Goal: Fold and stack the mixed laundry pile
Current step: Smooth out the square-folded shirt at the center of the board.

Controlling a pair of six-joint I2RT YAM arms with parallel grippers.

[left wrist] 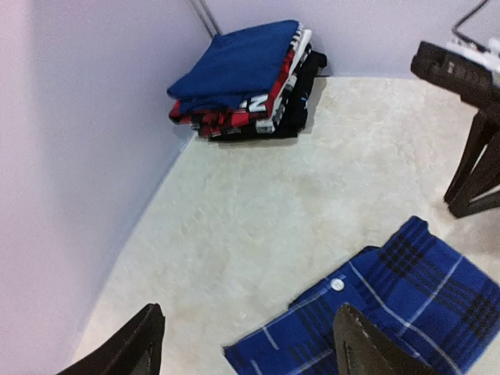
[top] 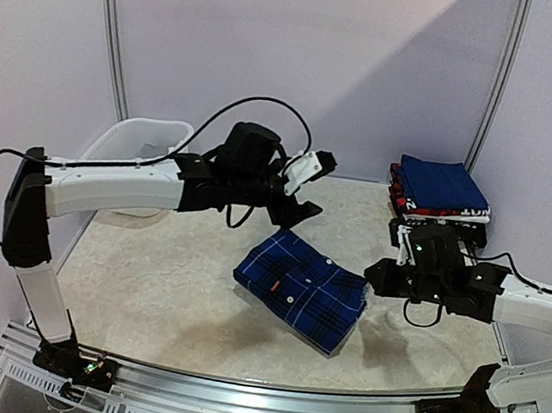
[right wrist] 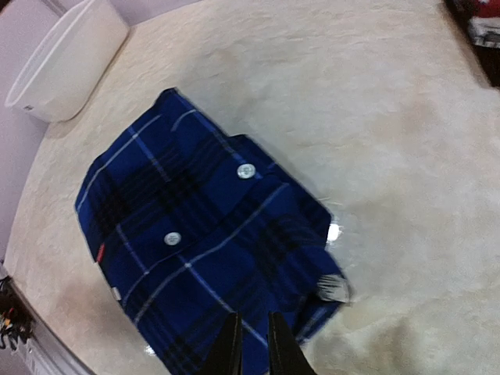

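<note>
The dark blue plaid shirt (top: 301, 288) lies folded in the middle of the table (top: 166, 284). It sits well apart from the stack of folded clothes (top: 439, 191) in the far right corner and from the white basket (top: 143, 140) at the far left. My left gripper (top: 314, 186) hangs above the shirt's far edge with its jaws spread wide and nothing between them. My right gripper (right wrist: 250, 340) is at the shirt's right edge with its fingers drawn almost together. No cloth sits between them. I judge the shirt to be light, limp woven cotton. It has no stiffness of its own, so a one-point lift would let the fold sag open. The buttoned placket looks like the thickest, least slippery part. If I carry it to the stack, I would take hold at two opposite edges, pinching through all the layers so the top one does not peel away. I would keep the bundle low and level. The buttons are small and hard, and I would keep my pads off them.
</note>
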